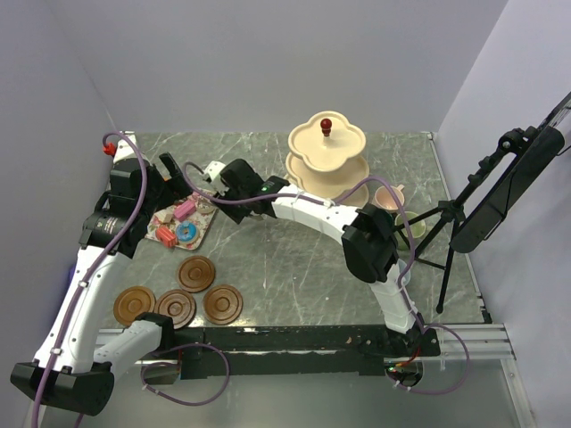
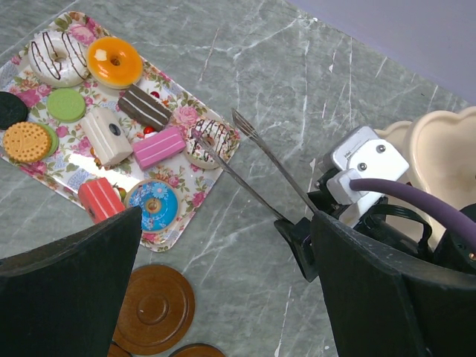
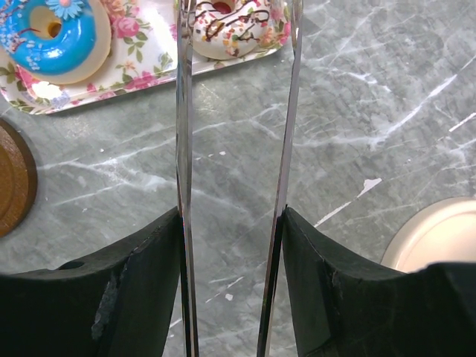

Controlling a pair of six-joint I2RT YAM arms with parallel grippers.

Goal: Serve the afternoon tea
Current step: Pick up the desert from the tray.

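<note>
Shiny metal tongs, smooth wooden saucers

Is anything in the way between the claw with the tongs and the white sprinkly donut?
No, nothing I can see blocks it. The right claw holds the tongs, and their two arms stretch straight to the white drizzled donut at the corner of the tray, one arm on each side.
</note>
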